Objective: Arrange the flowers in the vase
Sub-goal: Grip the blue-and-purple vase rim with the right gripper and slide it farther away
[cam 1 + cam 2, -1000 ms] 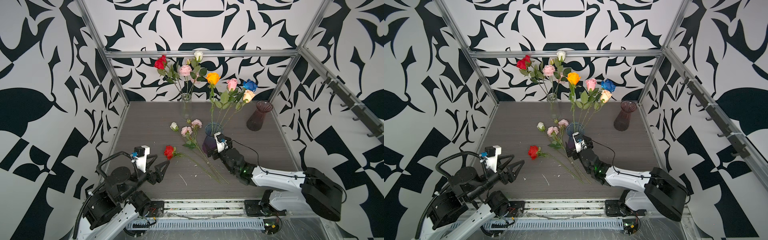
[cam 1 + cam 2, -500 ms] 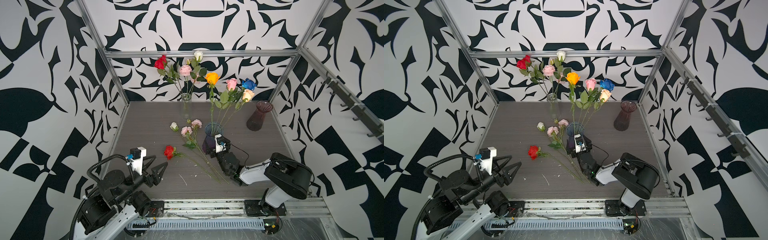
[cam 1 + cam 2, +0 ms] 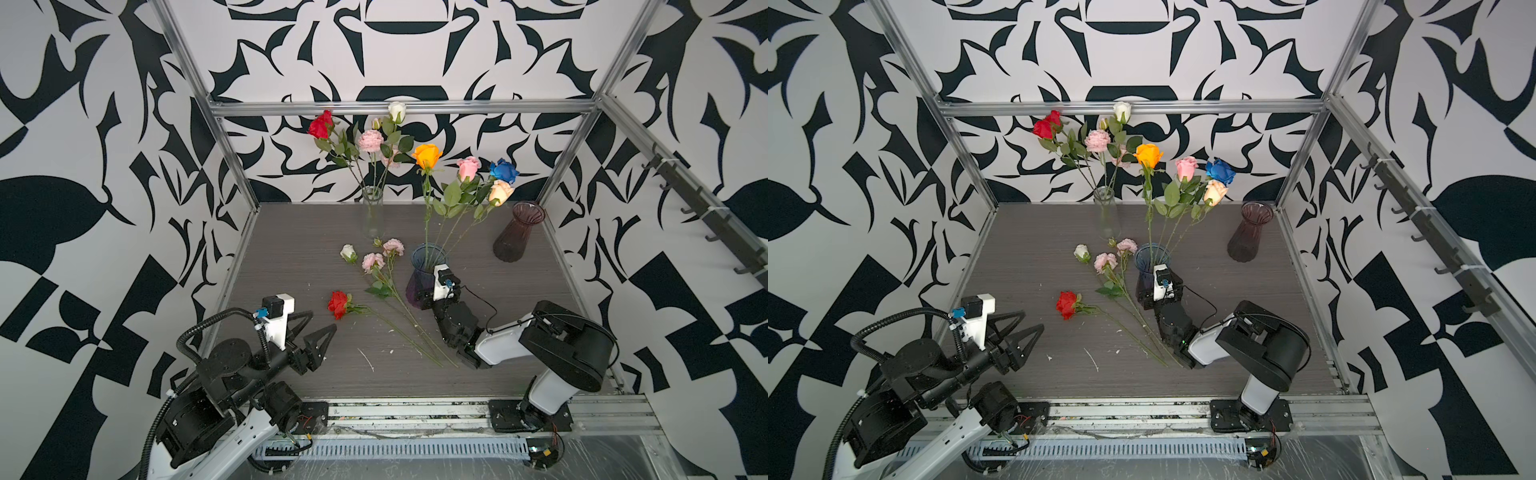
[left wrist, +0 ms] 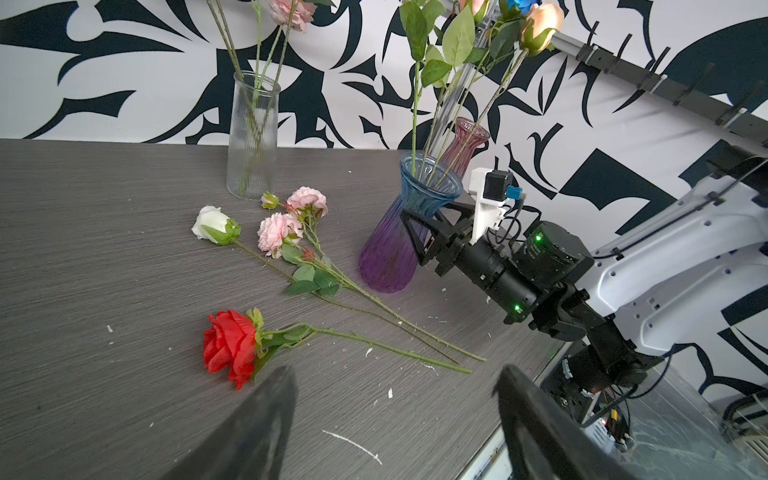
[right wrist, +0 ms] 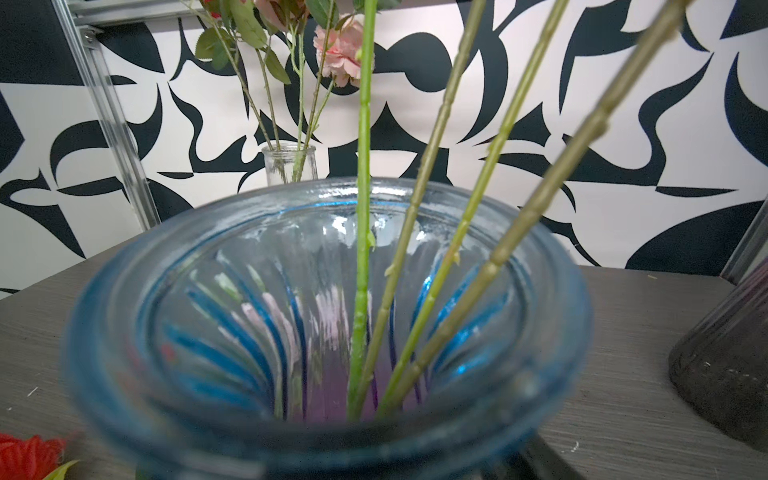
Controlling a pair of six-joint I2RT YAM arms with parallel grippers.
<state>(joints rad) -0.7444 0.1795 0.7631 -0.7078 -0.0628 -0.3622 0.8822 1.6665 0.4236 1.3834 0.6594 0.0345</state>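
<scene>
- The right gripper [image 4: 420, 216] reaches in low over the grey table [image 3: 291, 249], its jaws set on either side of the narrow waist of the blue-and-purple vase [image 3: 417, 278]. Whether they press on the glass cannot be told.
- The vase stands upright near the middle of the table and holds four flowers: an orange rose [image 3: 427, 154] rising almost straight, and a pink rose [image 3: 468, 167], a blue rose [image 3: 503, 170] and a peach rose [image 3: 500, 192] leaning towards the right wall.
- The right wrist view looks down into the vase's mouth, where the four green stems [image 5: 361, 249] meet at the bottom.
- The left gripper [image 3: 323, 321] hangs at the front left, its jaws spread wide with nothing between them, pointing towards a loose red rose [image 3: 338, 303] that lies on the table just beyond its tips.
- Also flat on the table, to the left of the vase, lie a loose white rose [image 3: 348, 252] and a pale pink spray [image 3: 372, 262]. Their long stems run to the front and end beside the right arm.
- At the back, a clear glass vase [image 3: 372, 216] holds a second red rose [image 3: 321, 124], a second white rose [image 3: 397, 110] and a ruffled pink bloom [image 3: 370, 140].
- A dark plum vase [image 3: 513, 237] stands upright at the back right, well apart from the others.
</scene>
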